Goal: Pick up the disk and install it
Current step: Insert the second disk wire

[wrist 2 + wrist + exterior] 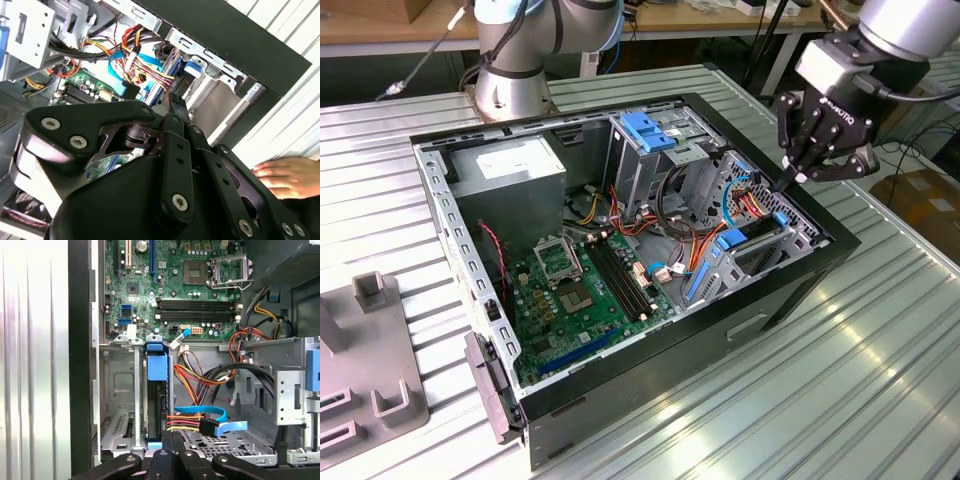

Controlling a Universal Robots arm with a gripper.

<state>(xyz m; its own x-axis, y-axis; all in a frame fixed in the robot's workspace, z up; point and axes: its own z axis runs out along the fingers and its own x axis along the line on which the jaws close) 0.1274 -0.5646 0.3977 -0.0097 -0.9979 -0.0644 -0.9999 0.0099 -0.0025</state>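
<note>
Just below the fingertips of the gripper [798, 178], where it hangs over the drive-cage corner of the open computer case [790, 290], the disk [156, 390] stands on edge in the drive cage [120, 405]. In the first wrist view it sits straight ahead of the fingertips, its long axis running away from them down into the bay, with the blue bracket [155, 365] at its far end toward the motherboard [170, 285]. The fingers look drawn together to a narrow point in both wrist views and in the exterior view, and nothing is visibly clamped between them; whether the tips touch the near edge of the drive I cannot tell, as they hide that spot. Judged from how it lies, the drive is already seated in its slot. Beside it, a blue data cable [210, 416] and coloured power wires [192, 377] cross the neighbouring bay. Farther out, a person's hand [290, 175] rests on the table beyond the case wall.
</note>
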